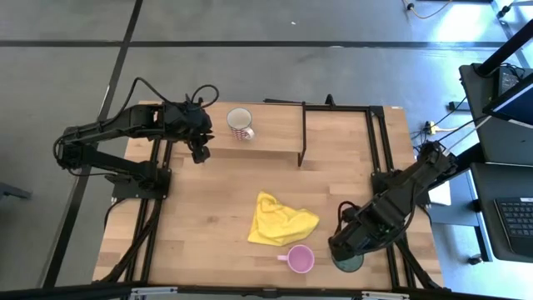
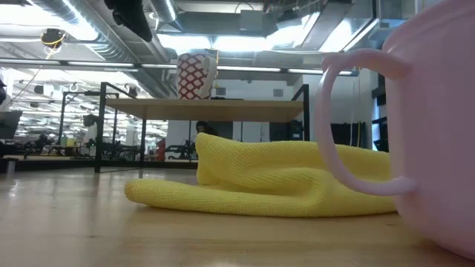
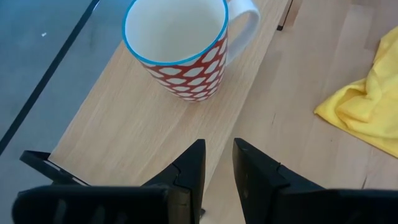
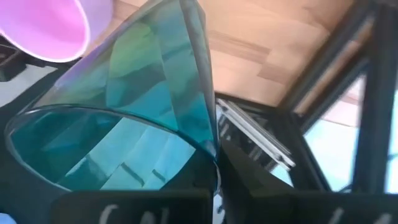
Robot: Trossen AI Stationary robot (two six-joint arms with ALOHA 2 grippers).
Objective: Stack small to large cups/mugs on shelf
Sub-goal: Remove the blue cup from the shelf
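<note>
Right gripper (image 1: 346,254) apparently clamps teal tumbler (image 4: 124,124) (beside pink mug (image 1: 300,258)).

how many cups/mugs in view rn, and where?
3. The patterned mug stands on the shelf. The pink mug sits on the table near the front edge, beside the yellow cloth. The teal tumbler is right of it, in the right gripper.
</note>
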